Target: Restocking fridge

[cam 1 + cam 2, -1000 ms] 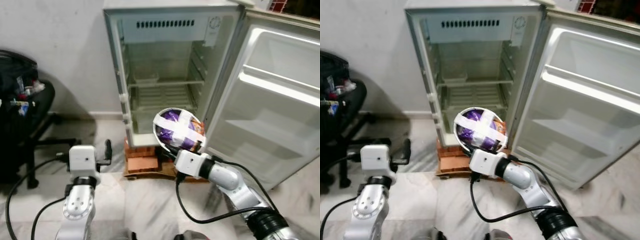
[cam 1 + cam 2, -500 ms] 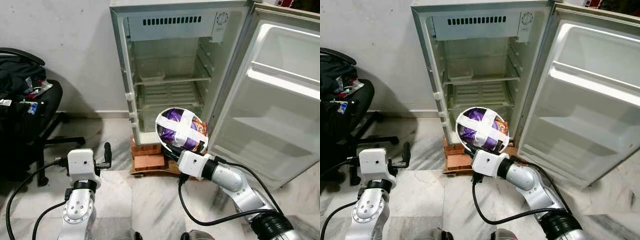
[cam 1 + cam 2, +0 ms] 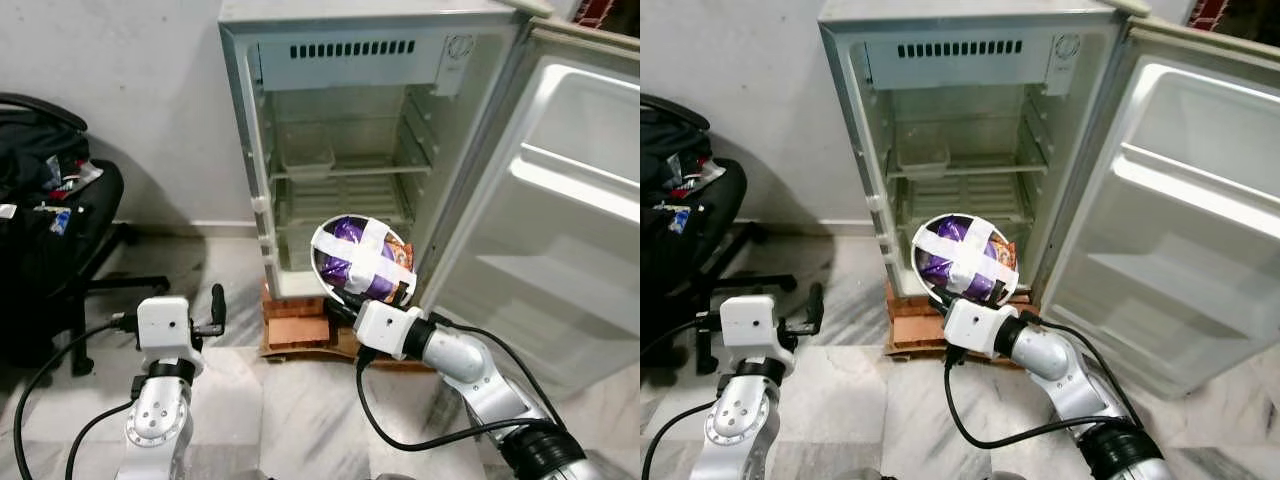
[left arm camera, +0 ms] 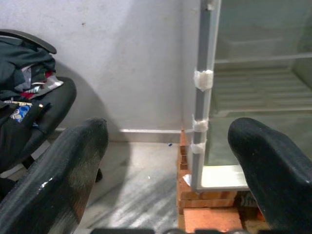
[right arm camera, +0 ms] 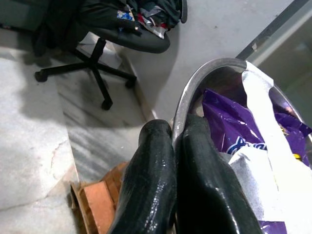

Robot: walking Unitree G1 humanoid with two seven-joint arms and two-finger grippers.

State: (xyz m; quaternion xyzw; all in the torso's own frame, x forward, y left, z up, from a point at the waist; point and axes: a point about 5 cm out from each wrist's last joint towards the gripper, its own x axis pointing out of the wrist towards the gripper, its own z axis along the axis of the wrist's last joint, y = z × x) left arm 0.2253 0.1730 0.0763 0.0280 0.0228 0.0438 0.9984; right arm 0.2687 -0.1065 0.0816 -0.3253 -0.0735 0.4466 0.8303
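Now closer: fridge (image 3: 350,150) stood open, shelves bare but for a clear plastic container, nearer than second earlier — robot closing in to restock. Steel bowl (image 3: 362,260), tape-crossed over purple packets, held tilted before lower compartment, mouth toward camera; round, no long axis. Right pincer (image 5: 178,146) clamped on rim. Left pincer (image 4: 170,146) agape, idle.

Marble floor (image 3: 300,400) bearing a stack of bricks (image 3: 295,325) under the fridge (image 3: 340,150), and an office chair (image 3: 60,250).

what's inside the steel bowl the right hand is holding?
Purple snack packets and an orange one sit in the bowl, strapped down by crossed white tape. Right hand pinches the rim. Contents under the tape are partly visible.
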